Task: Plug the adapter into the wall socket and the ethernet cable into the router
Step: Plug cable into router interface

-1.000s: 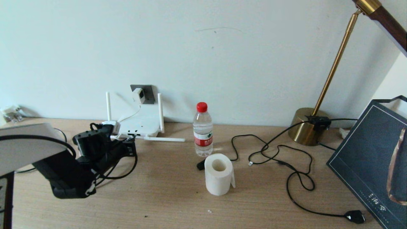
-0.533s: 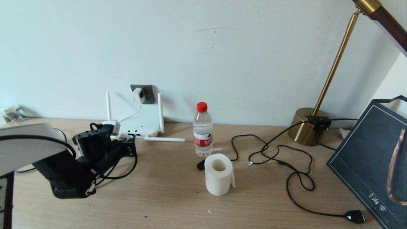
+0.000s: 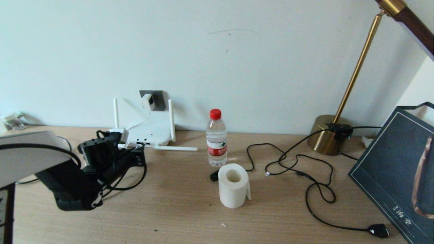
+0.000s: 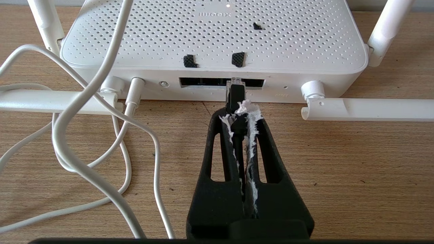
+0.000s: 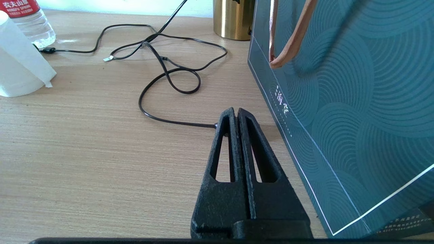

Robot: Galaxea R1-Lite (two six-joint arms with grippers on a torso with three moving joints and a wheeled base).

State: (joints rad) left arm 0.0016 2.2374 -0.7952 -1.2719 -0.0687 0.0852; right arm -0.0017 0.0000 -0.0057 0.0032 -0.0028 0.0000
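Left gripper [image 4: 240,110] clamped on black ethernet cable plug [image 4: 234,93], clear tip just ahead of fingertips at flat white router [image 4: 217,44] port slot; push straight, level, until seated; right gripper [image 5: 235,115] pressed closed, idle

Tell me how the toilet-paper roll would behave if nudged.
The toilet-paper roll stands on end, so it would probably slide or tip before rolling. It looks light and soft, likely to dent under a push. Its loose flap may catch on the table.
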